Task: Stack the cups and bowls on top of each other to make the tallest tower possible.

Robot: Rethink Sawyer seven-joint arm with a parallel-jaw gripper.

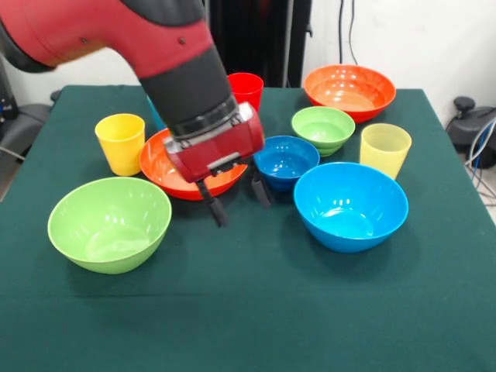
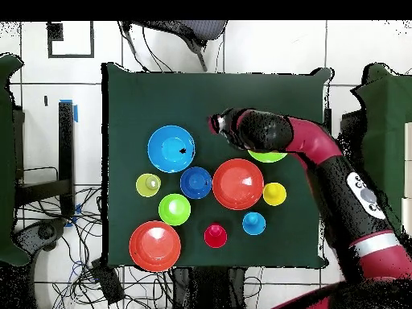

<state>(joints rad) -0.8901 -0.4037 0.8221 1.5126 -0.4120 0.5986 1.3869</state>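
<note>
End effector [image 1: 235, 198] is hovering empty, fingers apart, with the nearer orange-red bowl [image 1: 167, 172] lying just behind it, untouched.

10 cups and bowls sit separately on the green cloth, nothing stacked.

All stand upright, mouths up. The big green bowl [image 1: 109, 223] sits nearest the front left, the big blue bowl [image 1: 350, 205] front right. Between them and farther back lie 1 orange-red bowl [image 1: 167, 167], partly hidden, and the small dark blue bowl [image 1: 285, 161]. The small green bowl [image 1: 322, 129] sits behind that, the second orange-red bowl [image 1: 349, 91] at the back right. The yellow cup [image 1: 121, 143] stands left, the red cup [image 1: 246, 90] far back, the ribbed pale yellow cup [image 1: 384, 149] right, the light blue cup [image 2: 253, 223] beside the opaque yellow one.
</note>
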